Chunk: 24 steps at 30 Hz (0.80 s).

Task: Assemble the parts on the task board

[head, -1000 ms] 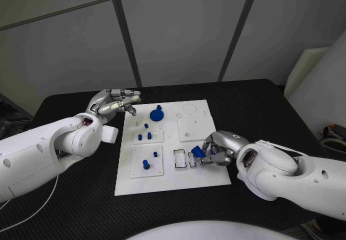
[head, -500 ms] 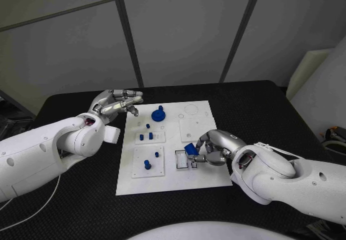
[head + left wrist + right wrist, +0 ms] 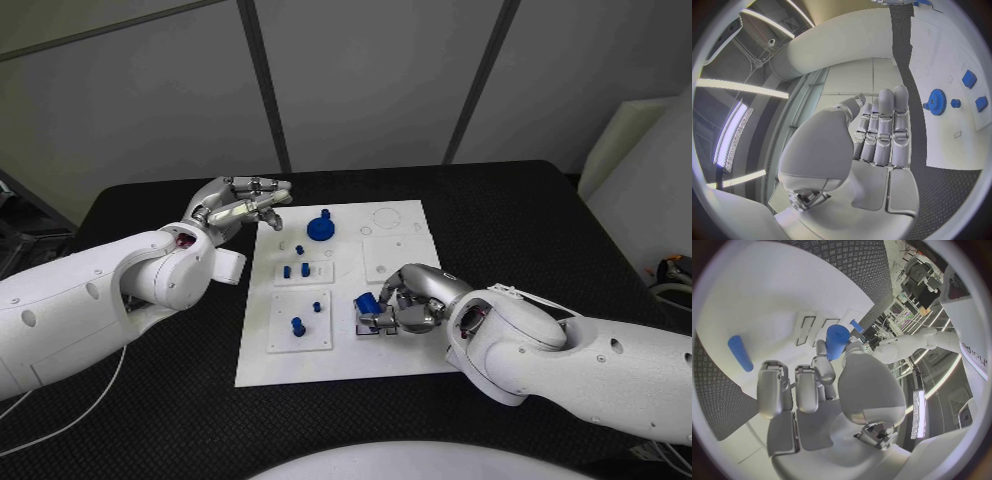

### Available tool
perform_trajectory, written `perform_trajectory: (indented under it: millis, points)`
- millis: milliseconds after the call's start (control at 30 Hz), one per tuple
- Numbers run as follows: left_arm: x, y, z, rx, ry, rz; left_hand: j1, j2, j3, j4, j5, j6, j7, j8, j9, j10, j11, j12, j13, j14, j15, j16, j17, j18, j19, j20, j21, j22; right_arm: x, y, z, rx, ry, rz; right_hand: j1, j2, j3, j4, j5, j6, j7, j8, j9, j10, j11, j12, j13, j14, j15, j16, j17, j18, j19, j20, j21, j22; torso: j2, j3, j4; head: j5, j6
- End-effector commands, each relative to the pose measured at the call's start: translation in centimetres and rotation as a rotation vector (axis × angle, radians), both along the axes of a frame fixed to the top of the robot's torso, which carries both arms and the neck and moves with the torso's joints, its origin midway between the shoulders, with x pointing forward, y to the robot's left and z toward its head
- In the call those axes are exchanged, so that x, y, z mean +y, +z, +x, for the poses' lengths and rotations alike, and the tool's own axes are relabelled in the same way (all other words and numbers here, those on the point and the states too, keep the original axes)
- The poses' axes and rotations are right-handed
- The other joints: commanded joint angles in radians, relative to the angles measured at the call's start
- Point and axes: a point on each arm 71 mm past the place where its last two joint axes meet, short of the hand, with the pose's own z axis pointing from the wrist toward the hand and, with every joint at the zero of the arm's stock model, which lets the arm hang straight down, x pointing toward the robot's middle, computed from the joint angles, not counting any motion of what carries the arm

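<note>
The white task board [image 3: 411,225] lies in the middle of the black table. My right hand [image 3: 408,302] hovers over its near middle and pinches a small blue part [image 3: 368,303] just above two rectangular slots [image 3: 368,322]. In the right wrist view the same blue part [image 3: 837,340] sits between the fingertips, with the slots [image 3: 814,329] beyond it. A blue gear [image 3: 320,228] stands at the far end of the board. Small blue pegs [image 3: 296,270] and another peg [image 3: 299,325] stand in the left plates. My left hand [image 3: 238,207] hangs by the board's far left corner, fingers nearly straight, holding nothing.
The left wrist view shows my left hand [image 3: 879,135] beside the board, with the gear [image 3: 937,101] and small blue pieces [image 3: 969,78] past it. A blue peg [image 3: 739,352] stands on the board near my right hand. Black table surrounds the board.
My right hand has carried the blue part a little way leftward, to just above the two slots. The left hand has hardly moved.
</note>
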Motion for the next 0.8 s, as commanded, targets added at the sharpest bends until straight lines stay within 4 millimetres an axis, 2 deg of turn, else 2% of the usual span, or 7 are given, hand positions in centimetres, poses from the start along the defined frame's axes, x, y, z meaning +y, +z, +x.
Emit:
perform_trajectory:
  millis: [33,267,400,533,667,733,800]
  points:
    - [-0.14,0.14,-0.05,-0.002,-0.014,-0.007,-0.001,0.006,-0.006,0.0,-0.003,-0.006,-0.002,0.005,0.0,-0.005,-0.001,0.006,0.001,-0.007,-0.002,0.0,-0.001,-0.019,-0.005,0.004,-0.005,-0.001,0.0,-0.22,0.12,0.025,-0.005,-0.02,-0.012,0.0,-0.008,0.0,-0.005,0.009,-0.002,0.009,0.008,0.01,0.0,0.004,0.004,0.06,-0.011,0.007,0.009,-0.009,0.015,-0.007,0.006,0.067,0.0,0.0005,-0.0003,0.003,-0.002]
    - [-0.26,0.2,-0.15,-0.001,-0.018,-0.009,-0.001,0.006,-0.006,0.0,-0.003,-0.006,-0.002,0.005,0.0,-0.005,-0.001,0.006,0.001,-0.007,-0.002,0.0,-0.001,-0.019,-0.005,0.004,-0.005,-0.001,0.13,-0.35,0.27,0.024,-0.006,-0.032,-0.024,0.003,-0.018,0.0,-0.01,0.016,-0.007,0.015,0.022,0.014,-0.004,0.006,0.008,0.061,-0.014,0.007,0.011,-0.01,0.015,-0.01,0.007,0.068,0.0,0.0006,-0.0001,0.008,-0.004]
    - [-0.28,0.22,-0.17,-0.002,-0.02,-0.009,-0.001,0.006,-0.006,0.0,-0.003,-0.006,-0.002,0.005,0.0,-0.005,-0.001,0.006,0.001,-0.007,-0.002,0.0,-0.001,-0.019,-0.005,0.004,-0.005,-0.001,0.18,-0.4,0.33,0.023,-0.005,-0.037,-0.043,0.005,-0.031,0.0,-0.038,0.015,-0.009,0.016,0.035,0.015,-0.005,0.002,0.008,0.06,-0.016,0.007,0.01,-0.01,0.015,-0.013,0.006,0.068,-0.001,0.001,-0.001,0.011,-0.006]
    - [-0.24,0.22,-0.17,-0.002,-0.018,-0.009,-0.001,0.006,-0.006,0.0,-0.003,-0.006,-0.002,0.005,0.0,-0.005,-0.001,0.006,0.001,-0.007,-0.002,0.0,-0.001,-0.019,-0.005,0.004,-0.005,-0.001,0.14,-0.48,0.43,0.022,-0.007,-0.044,-0.072,0.008,-0.044,0.0,-0.093,0.012,-0.009,0.015,0.05,0.013,-0.006,-0.007,0.005,0.06,-0.017,0.005,0.009,-0.009,0.014,-0.014,0.004,0.066,0.0,0.0008,-0.0011,0.012,-0.008]
    - [-0.22,0.22,-0.17,-0.002,-0.018,-0.009,-0.001,0.006,-0.006,0.0,-0.003,-0.006,-0.002,0.005,0.0,-0.005,-0.001,0.006,0.001,-0.007,-0.002,0.0,-0.001,-0.019,-0.005,0.004,-0.005,-0.001,0.13,-0.54,0.54,0.019,-0.009,-0.048,-0.102,-0.001,-0.049,0.001,-0.174,0.006,-0.007,0.012,0.069,0.007,-0.005,-0.025,-0.004,0.059,-0.016,0.002,0.004,-0.008,0.011,-0.013,0.001,0.062,0.0,0.0005,-0.0001,0.012,-0.009]
    - [-0.2,0.22,-0.16,-0.002,-0.017,-0.008,-0.001,0.006,-0.006,0.0,-0.003,-0.006,-0.002,0.005,0.0,-0.005,-0.001,0.006,0.001,-0.007,-0.002,0.0,-0.001,-0.019,-0.005,0.004,-0.005,-0.001,0.17,-0.54,0.58,0.016,-0.011,-0.045,-0.123,-0.014,-0.046,0.002,-0.219,0.0,-0.006,0.009,0.077,-0.005,-0.003,-0.048,-0.021,0.058,-0.014,0.0,0.001,-0.007,0.009,-0.013,-0.003,0.058,0.0,0.0003,0.0004,0.012,-0.01]
    - [-0.18,0.22,-0.15,-0.002,-0.017,-0.008,-0.001,0.006,-0.006,0.0,-0.003,-0.006,-0.002,0.005,0.0,-0.005,-0.001,0.006,0.001,-0.007,-0.002,0.0,-0.001,-0.019,-0.005,0.004,-0.005,-0.001,0.2,-0.49,0.62,0.009,-0.015,-0.038,-0.15,-0.042,-0.032,0.002,-0.236,-0.009,-0.002,0.005,0.086,-0.036,0.001,-0.107,-0.069,0.053,-0.012,-0.011,-0.017,-0.004,-0.001,-0.01,-0.015,0.041,0.0,0.0008,-0.0001,0.013,-0.01]
